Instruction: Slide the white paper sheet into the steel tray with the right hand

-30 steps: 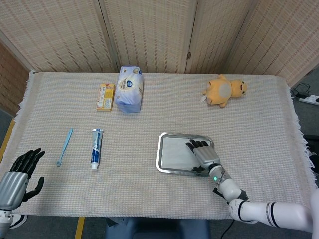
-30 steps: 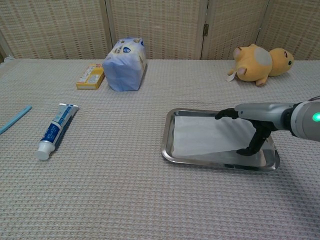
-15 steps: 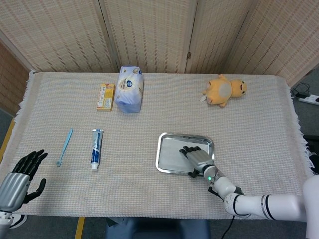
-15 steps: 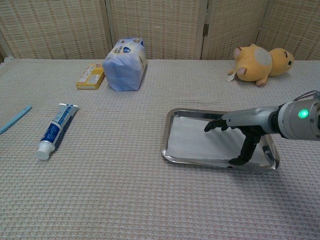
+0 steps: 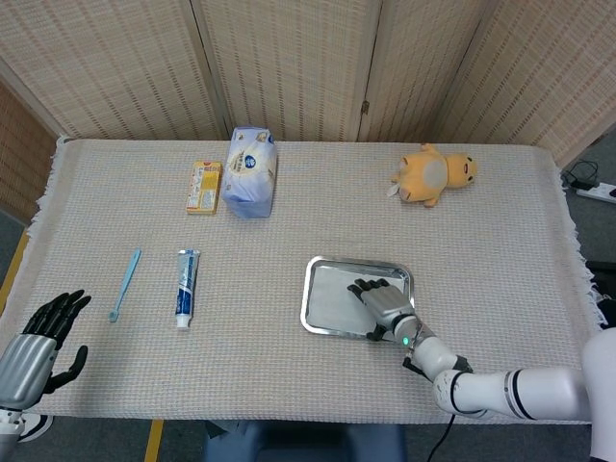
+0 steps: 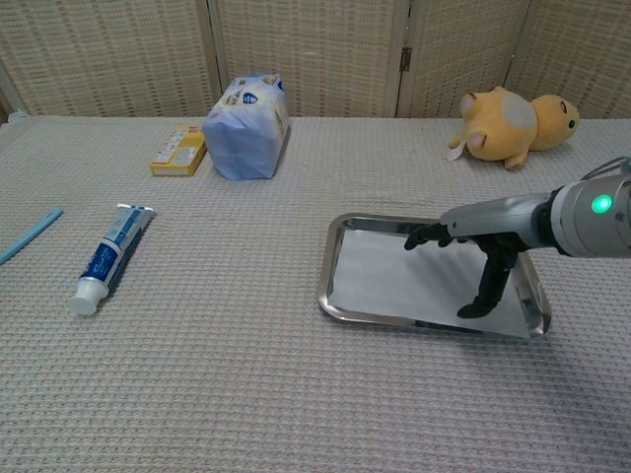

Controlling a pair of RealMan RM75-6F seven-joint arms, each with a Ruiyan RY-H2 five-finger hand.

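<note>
The steel tray (image 5: 310, 292) (image 6: 329, 258) lies right of the table's middle. The white paper sheet (image 5: 333, 298) (image 6: 385, 278) lies flat inside it, covering most of its floor. My right hand (image 5: 383, 307) (image 6: 469, 246) hovers over the tray's right half with fingers spread; its thumb tip points down onto the sheet near the tray's front right. It holds nothing. My left hand (image 5: 37, 342) sits open at the table's near left corner, seen only in the head view.
A toothpaste tube (image 5: 187, 286) (image 6: 109, 256) and a blue toothbrush (image 5: 125, 283) (image 6: 28, 236) lie at the left. A yellow box (image 5: 204, 186) (image 6: 178, 150) and a tissue pack (image 5: 250, 171) (image 6: 245, 127) stand at the back. A plush toy (image 5: 433, 175) (image 6: 511, 115) lies at the back right.
My right hand slid leftward across the tray, and the paper's raised right edge settled flat inside it. The hand has since risen slightly. The left hand stayed still.
</note>
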